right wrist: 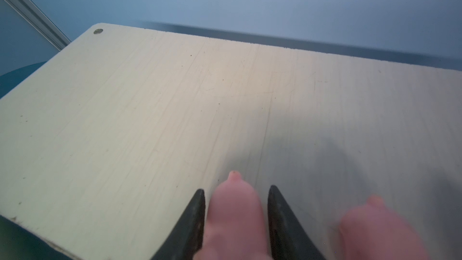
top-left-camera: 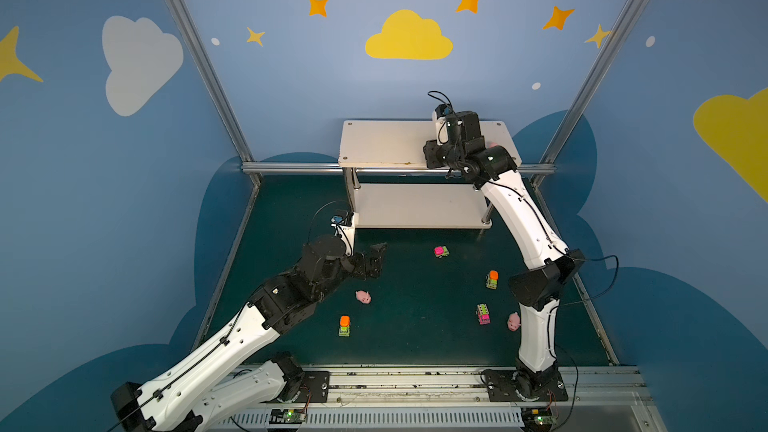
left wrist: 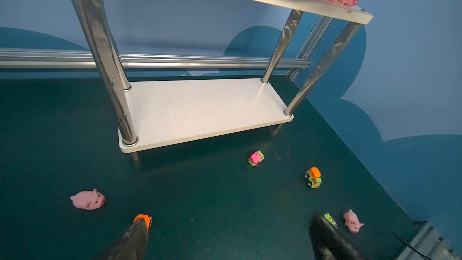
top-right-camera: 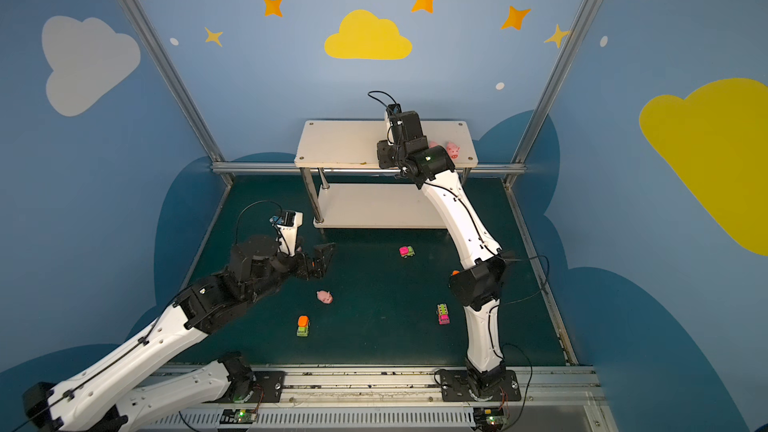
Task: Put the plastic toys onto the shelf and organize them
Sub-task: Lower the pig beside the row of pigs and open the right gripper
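One pig (right wrist: 235,216) sits atop the shelf (right wrist: 125,108) beside a second pig (right wrist: 380,228), grouping like toys, between the jaws of the right gripper (right wrist: 236,188), grip or release indeterminable; the left gripper (left wrist: 228,221) hangs wide open over the mat (top-left-camera: 415,326).

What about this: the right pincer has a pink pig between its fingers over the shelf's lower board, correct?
Wrong board: the right pincer has the pink pig between its fingers over the shelf's top board, as the right wrist view shows. The lower board lies bare in the left wrist view.
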Controlling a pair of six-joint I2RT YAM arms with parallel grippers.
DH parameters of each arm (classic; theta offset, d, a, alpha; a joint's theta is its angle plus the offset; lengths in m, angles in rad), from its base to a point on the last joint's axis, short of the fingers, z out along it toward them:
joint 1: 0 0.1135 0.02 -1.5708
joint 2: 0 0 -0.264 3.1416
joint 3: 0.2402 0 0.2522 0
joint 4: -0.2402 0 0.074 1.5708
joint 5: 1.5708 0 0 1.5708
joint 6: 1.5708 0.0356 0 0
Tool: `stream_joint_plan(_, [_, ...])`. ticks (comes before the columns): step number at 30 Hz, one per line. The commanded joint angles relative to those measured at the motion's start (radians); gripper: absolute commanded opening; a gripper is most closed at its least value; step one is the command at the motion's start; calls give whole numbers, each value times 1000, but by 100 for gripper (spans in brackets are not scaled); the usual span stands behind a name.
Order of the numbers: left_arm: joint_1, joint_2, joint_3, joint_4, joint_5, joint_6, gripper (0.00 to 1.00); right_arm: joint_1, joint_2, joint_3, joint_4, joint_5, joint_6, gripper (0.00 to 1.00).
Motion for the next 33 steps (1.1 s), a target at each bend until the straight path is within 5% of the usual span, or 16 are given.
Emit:
stream_joint_plan(1, [-2,1,-11,1,-20,12,100,-3,10,29,-3,-26,18,45])
stream_joint_plan(22, [-1,-30,-53,12,-52,1,100,21,-66,27,31,-63,11,76])
stream_joint_plan(33, [-1,-73,-73,-19,-57,-36,100,22,-203,-79,129,-78,-6,82])
